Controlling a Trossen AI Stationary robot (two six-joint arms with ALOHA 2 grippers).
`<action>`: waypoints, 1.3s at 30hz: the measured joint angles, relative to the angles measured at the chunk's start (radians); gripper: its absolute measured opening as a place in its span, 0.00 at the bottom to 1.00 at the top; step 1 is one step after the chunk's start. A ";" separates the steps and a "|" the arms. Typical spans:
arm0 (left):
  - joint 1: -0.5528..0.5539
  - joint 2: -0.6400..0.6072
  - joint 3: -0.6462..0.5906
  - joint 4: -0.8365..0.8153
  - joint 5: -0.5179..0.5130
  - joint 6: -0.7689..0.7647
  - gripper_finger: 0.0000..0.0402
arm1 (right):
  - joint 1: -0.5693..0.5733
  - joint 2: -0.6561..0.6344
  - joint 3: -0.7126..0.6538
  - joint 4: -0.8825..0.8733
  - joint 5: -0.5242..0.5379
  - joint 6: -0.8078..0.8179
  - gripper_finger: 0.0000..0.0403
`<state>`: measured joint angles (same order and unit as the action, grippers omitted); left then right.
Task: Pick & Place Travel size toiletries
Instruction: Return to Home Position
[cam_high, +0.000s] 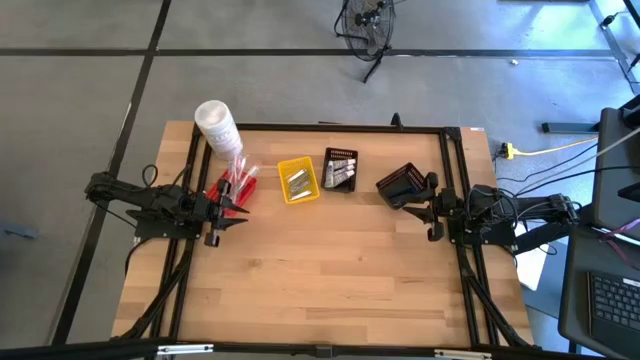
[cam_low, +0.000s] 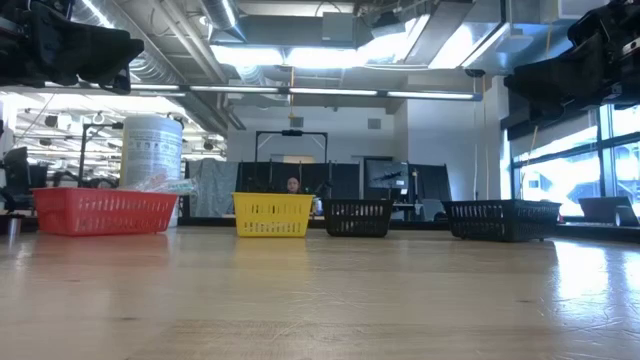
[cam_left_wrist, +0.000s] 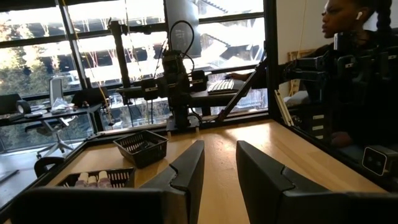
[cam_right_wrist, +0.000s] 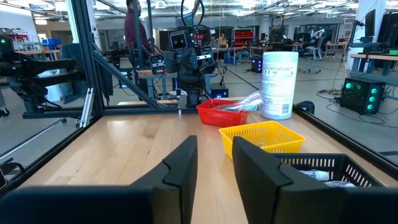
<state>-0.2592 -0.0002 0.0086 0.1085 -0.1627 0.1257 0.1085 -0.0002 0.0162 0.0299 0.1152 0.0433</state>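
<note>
**Both grippers empty, toiletries lying in the baskets**

On my left wrist camera the left gripper (cam_left_wrist: 217, 149) has its fingers a narrow gap apart, with nothing between them. The right gripper (cam_right_wrist: 214, 146) reads the same. From above, the red basket (cam_high: 245, 190) sits partly under the left gripper, and clear-wrapped toiletries (cam_high: 241, 170) poke out of it. The right wrist camera adds a white tube (cam_right_wrist: 314, 175) lying in a black basket (cam_right_wrist: 367, 177) ahead of that gripper, beside the yellow basket (cam_right_wrist: 292, 140). The table-level camera gives me only basket walls, with the wrappers above the red rim.
</note>
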 joint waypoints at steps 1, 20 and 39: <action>0.000 0.000 0.000 0.000 0.000 0.000 0.22 | 0.000 0.000 0.000 0.000 0.000 0.000 0.25; 0.000 0.000 0.000 0.000 0.000 0.000 0.22 | 0.000 0.000 0.000 0.000 0.000 0.000 0.34; 0.000 0.000 0.000 0.000 0.000 0.000 0.22 | 0.000 0.000 0.000 0.000 -0.003 0.000 0.31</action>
<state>-0.2589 0.0001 0.0086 0.1086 -0.1627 0.1257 0.1081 -0.0002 0.0162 0.0297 0.1122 0.0433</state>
